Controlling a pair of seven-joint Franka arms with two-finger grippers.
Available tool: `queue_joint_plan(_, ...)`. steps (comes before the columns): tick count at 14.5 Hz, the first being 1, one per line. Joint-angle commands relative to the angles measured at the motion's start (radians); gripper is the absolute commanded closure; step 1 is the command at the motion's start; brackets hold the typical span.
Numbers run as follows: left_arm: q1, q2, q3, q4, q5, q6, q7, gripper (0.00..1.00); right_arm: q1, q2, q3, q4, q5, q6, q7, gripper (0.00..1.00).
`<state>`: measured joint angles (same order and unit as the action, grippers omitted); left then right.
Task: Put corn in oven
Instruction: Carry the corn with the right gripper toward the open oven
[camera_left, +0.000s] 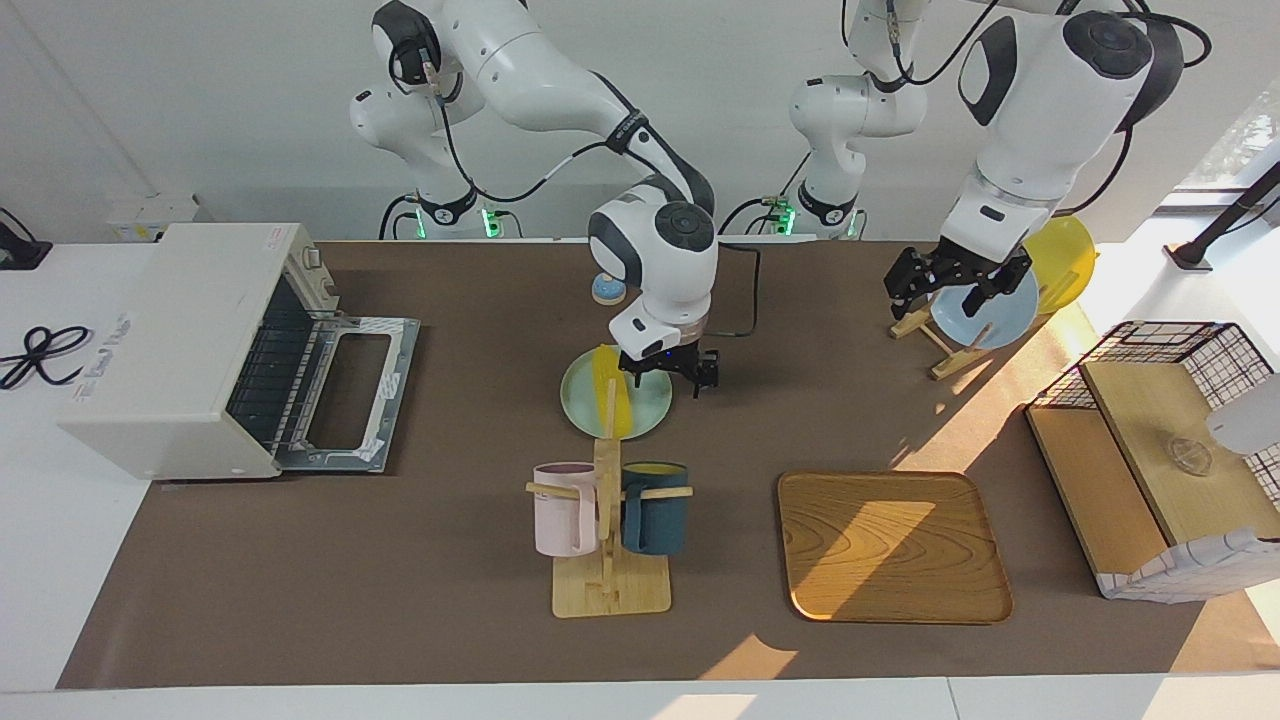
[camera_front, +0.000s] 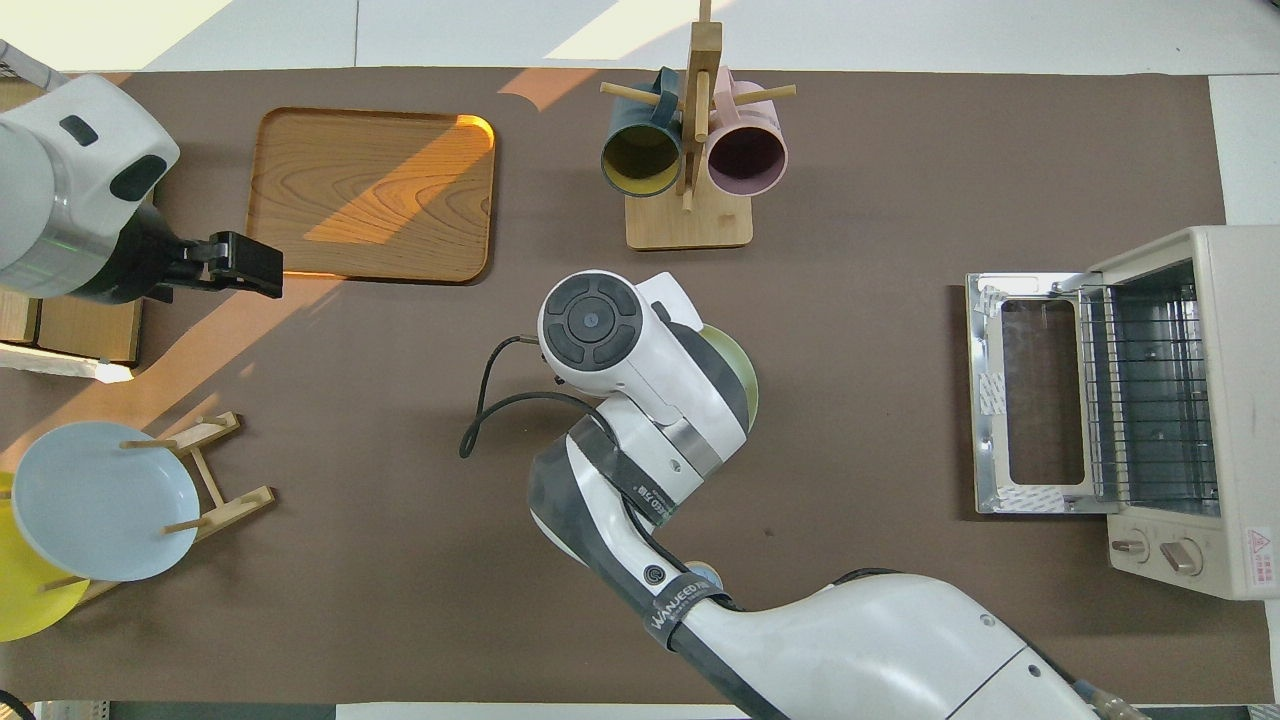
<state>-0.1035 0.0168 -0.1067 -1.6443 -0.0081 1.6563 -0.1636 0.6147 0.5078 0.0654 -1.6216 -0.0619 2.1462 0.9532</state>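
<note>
Corn (camera_left: 605, 388), bright yellow, smooth, tapered, lengthwise on pale-green plate (camera_left: 650, 415)

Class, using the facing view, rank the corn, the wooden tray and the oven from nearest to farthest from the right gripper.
1. Corn: on the green plate, right beside the right gripper.
2. Wooden tray: toward the left arm's end.
3. Oven: at the right arm's end, door down.

Corn (camera_left: 604, 385): smooth glossy plastic. Oven (camera_left: 185, 345): white matt casing, wire rack. Tray (camera_left: 890, 545): grained wood. Table (camera_left: 400, 600): matt brown.
</note>
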Motion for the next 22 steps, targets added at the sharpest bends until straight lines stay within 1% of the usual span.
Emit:
queue_joint_plan(1,-0.005,-0.057,-0.001,-0.087,0.022,-0.007,0.018,0.00,-0.009,-0.057,0.007,-0.122,-0.006,0.096,0.002,0.00)
queue_joint_plan(2,-0.012,-0.070,0.002,-0.112,0.022,0.005,0.035,0.00,-0.006,-0.063,0.007,-0.153,-0.006,0.125,0.002,0.01)
queue_joint_plan(4,-0.030,-0.071,0.007,-0.117,0.020,0.008,0.067,0.00,-0.001,-0.071,0.007,-0.175,-0.006,0.136,0.001,0.31)
queue_joint_plan(5,-0.032,-0.066,0.015,-0.109,0.020,0.008,0.073,0.00,-0.001,-0.072,0.014,-0.178,-0.006,0.136,0.001,0.51)
queue_joint_plan(6,-0.036,-0.061,0.021,-0.100,0.019,0.008,0.075,0.00,-0.003,-0.074,0.028,-0.184,-0.004,0.136,0.002,0.64)
queue_joint_plan(7,-0.038,-0.057,0.022,-0.083,0.019,0.008,0.079,0.00,-0.003,-0.075,0.030,-0.193,-0.004,0.138,0.002,0.71)
queue_joint_plan(9,-0.038,-0.057,0.022,-0.080,0.017,0.017,0.096,0.00,-0.003,-0.080,0.031,-0.213,-0.003,0.162,0.004,0.87)
queue_joint_plan(10,-0.038,-0.058,0.021,-0.081,0.017,0.016,0.102,0.00,-0.003,-0.081,0.031,-0.222,0.004,0.173,0.006,0.92)
queue_joint_plan(11,-0.038,-0.058,0.022,-0.081,0.017,0.014,0.102,0.00,-0.004,-0.081,0.031,-0.227,0.007,0.179,0.004,1.00)
queue_joint_plan(15,-0.036,-0.057,0.021,-0.081,0.016,0.016,0.099,0.00,-0.009,-0.080,0.031,-0.192,-0.010,0.135,-0.020,1.00)
queue_joint_plan(16,-0.035,-0.057,0.021,-0.080,0.014,0.017,0.099,0.00,-0.012,-0.078,0.028,-0.154,-0.015,0.070,-0.057,1.00)
queue_joint_plan(17,-0.029,-0.057,0.021,-0.080,0.014,0.017,0.101,0.00,-0.019,-0.077,0.027,-0.094,-0.033,-0.021,-0.086,1.00)
queue_joint_plan(19,-0.018,-0.060,0.018,-0.084,0.014,0.017,0.099,0.00,-0.036,-0.055,0.027,0.027,-0.122,-0.196,-0.132,1.00)
queue_joint_plan(20,-0.018,-0.060,0.019,-0.084,0.014,0.017,0.093,0.00,-0.042,-0.049,0.027,0.051,-0.154,-0.250,-0.155,1.00)
queue_joint_plan(22,-0.016,-0.061,0.019,-0.083,0.016,0.008,0.093,0.00,-0.067,-0.060,0.024,0.043,-0.182,-0.301,-0.178,1.00)
